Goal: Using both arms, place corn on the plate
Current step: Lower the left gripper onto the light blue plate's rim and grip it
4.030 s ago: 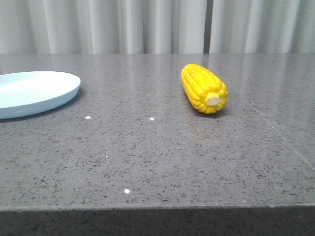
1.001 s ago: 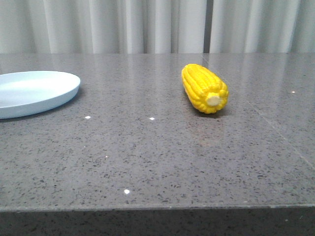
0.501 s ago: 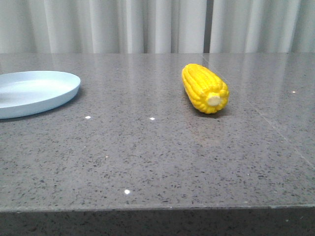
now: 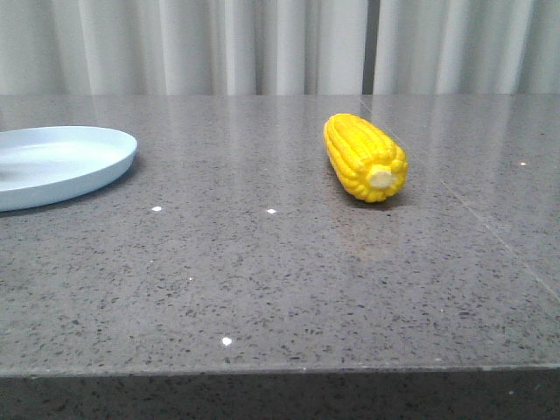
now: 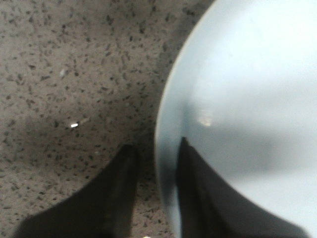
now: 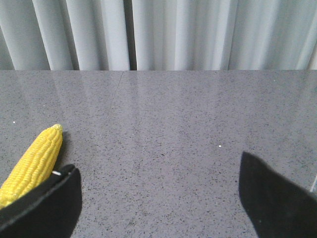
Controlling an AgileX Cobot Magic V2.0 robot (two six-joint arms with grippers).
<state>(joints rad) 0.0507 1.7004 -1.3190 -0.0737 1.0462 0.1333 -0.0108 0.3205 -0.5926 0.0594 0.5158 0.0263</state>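
The yellow corn (image 4: 363,157) lies on the grey table right of centre, its cream stub end towards the camera. The pale blue plate (image 4: 118,163) sits at the far left, partly cut off by the frame edge. Neither gripper shows in the front view. In the left wrist view my left gripper (image 5: 156,144) has its black fingers close together astride the plate's rim (image 5: 163,119), one over the table and one over the plate. In the right wrist view my right gripper (image 6: 156,163) is wide open and empty above the table, with the corn (image 6: 34,166) just beside one fingertip.
The speckled grey stone table (image 4: 280,280) ends at a front edge near the camera. White curtains (image 4: 280,44) hang behind the table.
The plate has slid a little to the left in the front view. The corn has stayed in place.
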